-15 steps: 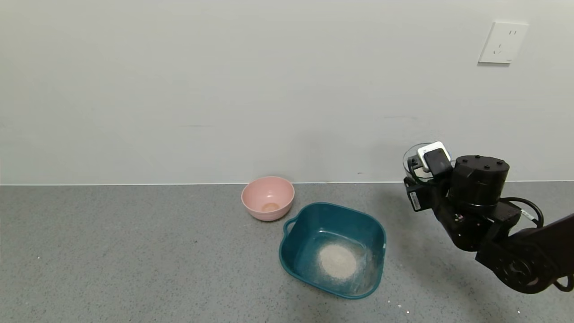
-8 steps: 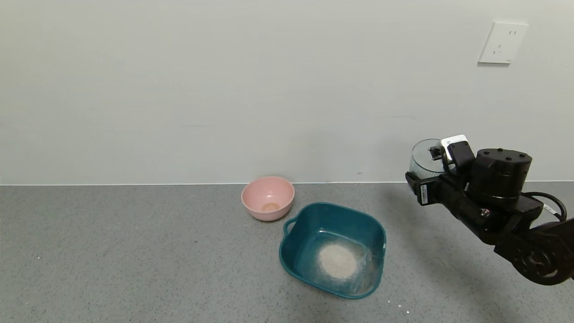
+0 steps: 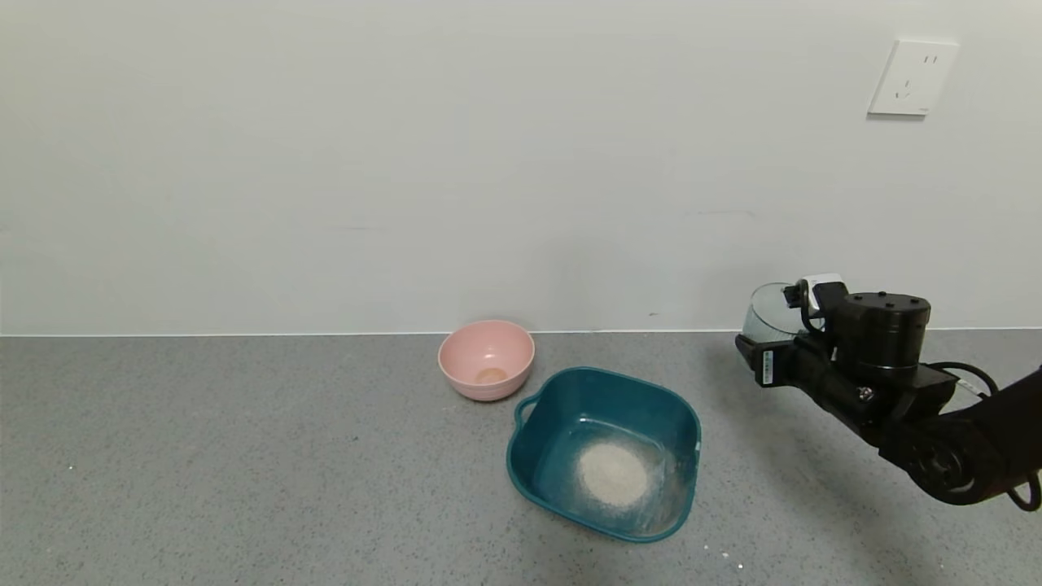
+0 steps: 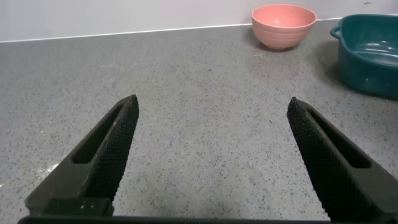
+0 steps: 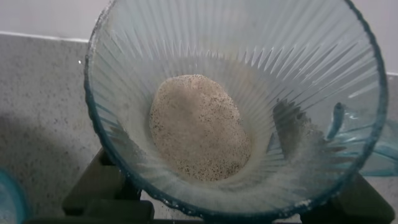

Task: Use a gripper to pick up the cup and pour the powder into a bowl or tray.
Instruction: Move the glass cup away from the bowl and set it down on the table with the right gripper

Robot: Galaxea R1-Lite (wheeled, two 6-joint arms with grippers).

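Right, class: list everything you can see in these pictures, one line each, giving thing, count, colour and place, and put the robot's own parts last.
cup: one, clear pale blue-green, ribbed, held above the worktop at the right.
powder: off-white; one heap in the cup, another heap in the tub.
tub: one, dark teal, on the worktop near the middle, loop handle towards the pink bowl.
pink bowl: one, pink, by the wall, beside the tub.
worktop: one, grey speckled.
wall socket: one, white, upper right of the wall.
right gripper: one, black, shut on the cup.
left gripper: one, black, open, well above bare worktop.
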